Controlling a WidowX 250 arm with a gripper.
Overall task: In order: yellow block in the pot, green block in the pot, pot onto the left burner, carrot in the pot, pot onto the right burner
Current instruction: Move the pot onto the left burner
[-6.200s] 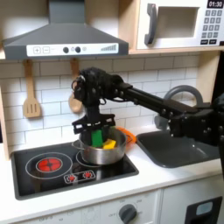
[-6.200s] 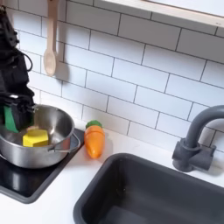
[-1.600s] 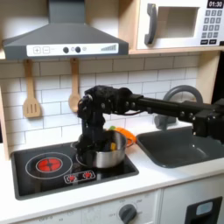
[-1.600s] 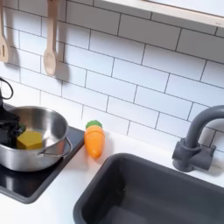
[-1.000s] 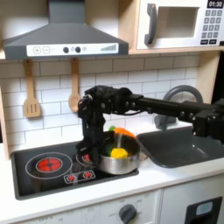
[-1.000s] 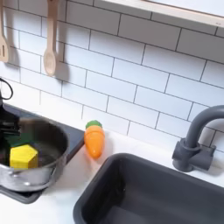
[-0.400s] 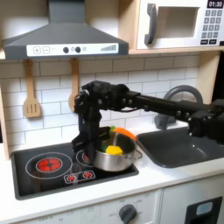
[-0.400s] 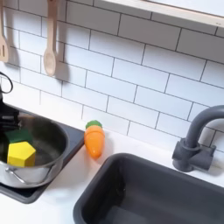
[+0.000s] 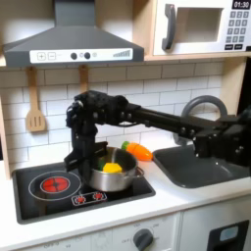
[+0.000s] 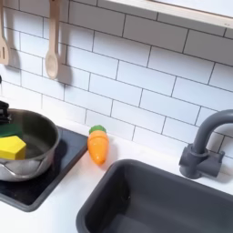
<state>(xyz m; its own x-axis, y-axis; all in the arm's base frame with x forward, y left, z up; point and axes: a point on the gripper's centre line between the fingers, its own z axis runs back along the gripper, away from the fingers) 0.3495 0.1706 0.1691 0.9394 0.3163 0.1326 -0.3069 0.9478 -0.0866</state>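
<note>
Pot [image 9: 111, 175] on the right burner, left burner [image 9: 54, 183] further toward the first exterior view's left.
Gripper [image 9: 81, 163] at the pot's left rim (finger state hidden); yellow block [image 10: 12, 146] inside.

- The pot [image 9: 113, 175] sits on the cooktop [image 9: 59, 199], between the left burner [image 9: 56, 182] and the cooktop's right edge in the first exterior view.
- The yellow block [image 10: 12, 147] lies inside the pot [image 10: 36, 155] in both exterior views.
- The carrot [image 10: 97, 145] lies on the counter just beside the pot, on the second exterior view's right, before the tiled wall [image 10: 136, 73].
- The sink [image 10: 173, 200] lies right of the carrot there.
- The gripper [image 9: 81, 157] stands at the pot's left rim in the first exterior view.
</note>
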